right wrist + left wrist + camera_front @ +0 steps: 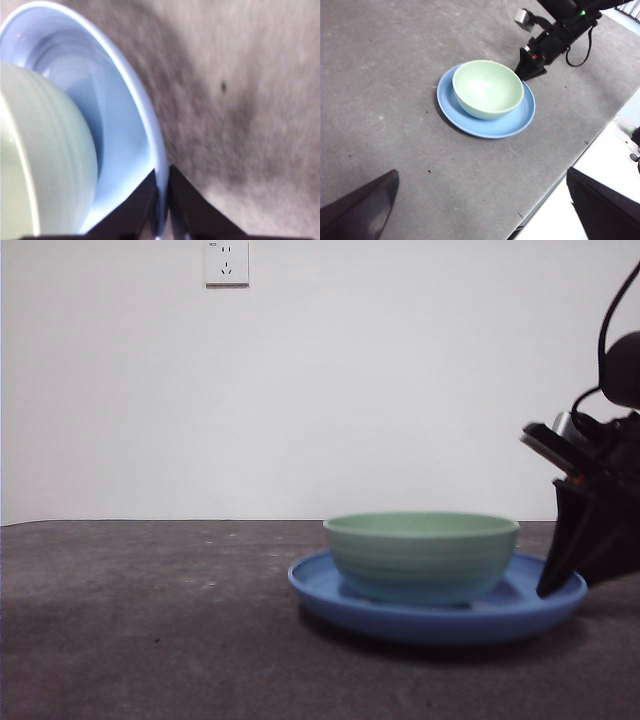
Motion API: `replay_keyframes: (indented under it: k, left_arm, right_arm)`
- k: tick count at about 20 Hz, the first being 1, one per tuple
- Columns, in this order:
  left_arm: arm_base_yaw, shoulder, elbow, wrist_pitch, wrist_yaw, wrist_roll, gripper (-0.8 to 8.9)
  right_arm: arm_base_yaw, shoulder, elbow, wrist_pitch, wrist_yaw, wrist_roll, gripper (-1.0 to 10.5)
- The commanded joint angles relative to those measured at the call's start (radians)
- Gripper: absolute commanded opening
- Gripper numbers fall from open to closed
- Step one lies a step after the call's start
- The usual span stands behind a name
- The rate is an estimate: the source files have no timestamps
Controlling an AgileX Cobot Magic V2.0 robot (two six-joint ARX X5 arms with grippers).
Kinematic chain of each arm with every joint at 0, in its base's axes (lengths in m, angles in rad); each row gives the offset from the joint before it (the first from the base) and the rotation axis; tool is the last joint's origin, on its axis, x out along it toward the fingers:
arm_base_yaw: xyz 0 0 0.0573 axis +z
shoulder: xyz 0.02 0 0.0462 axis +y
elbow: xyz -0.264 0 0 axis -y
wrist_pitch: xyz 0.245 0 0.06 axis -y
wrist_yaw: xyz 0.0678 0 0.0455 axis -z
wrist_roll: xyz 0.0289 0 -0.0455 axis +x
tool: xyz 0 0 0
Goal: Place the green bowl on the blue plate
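**Right jaws pinch the plate rim, bowl already seated**

In the right wrist view the right gripper [162,200] has its two black jaws drawn nearly together, with the thin rim of the blue plate [127,135] caught in the narrow slot between them at the bottom centre of the frame. They look clamped on that rim, though the picture is blurred and close, so the contact itself is hard to confirm. Such a grip would suit holding or shifting the plate by its edge, and it keeps the jaws clear of the bowl.

The green bowl [45,165] fills the lower left of that frame, inside the plate. In the front view the green bowl [421,555] sits upright on the blue plate [330,590] at lower right of centre, and the right gripper [560,575] meets the plate's edge at the right side of the frame. By this the placement looks done.

The left wrist view shows the same pairing in its upper middle, bowl a little off the plate's centre, on the grey worktop [385,100]. The left gripper [482,210] waits well apart from them, jaws spread wide at the bottom corners, holding nothing.
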Motion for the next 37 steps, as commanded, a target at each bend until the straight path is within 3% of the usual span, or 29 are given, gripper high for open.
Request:
replay_keyframes:
  k: [1, 13, 21, 29, 33, 37]
  left_arm:
    - [-0.004, 0.005, 0.008, 0.008, 0.002, 0.001, 6.57]
    - [-0.004, 0.005, 0.008, 0.008, 0.002, 0.001, 6.57]
    - [-0.004, 0.005, 0.008, 0.008, 0.002, 0.000, 6.57]
    - [-0.004, 0.005, 0.008, 0.007, 0.002, 0.000, 6.57]
    - [-0.004, 0.005, 0.008, 0.010, 0.002, 0.000, 6.57]
    - [-0.004, 0.005, 0.008, 0.010, 0.002, 0.000, 6.57]
  right_arm:
    - [0.023, -0.002, 0.058, -0.010, -0.013, 0.038, 0.1]
    - [0.204, 0.013, 0.135, 0.046, 0.070, 0.187, 0.1]
    - [0.269, 0.122, 0.137, 0.123, 0.111, 0.235, 0.1]
    - [0.271, 0.156, 0.137, 0.148, 0.111, 0.235, 0.1]
    - [0.267, 0.154, 0.137, 0.149, 0.111, 0.224, 1.8]
    - [0.256, 0.101, 0.139, 0.120, 0.119, 0.190, 1.8]
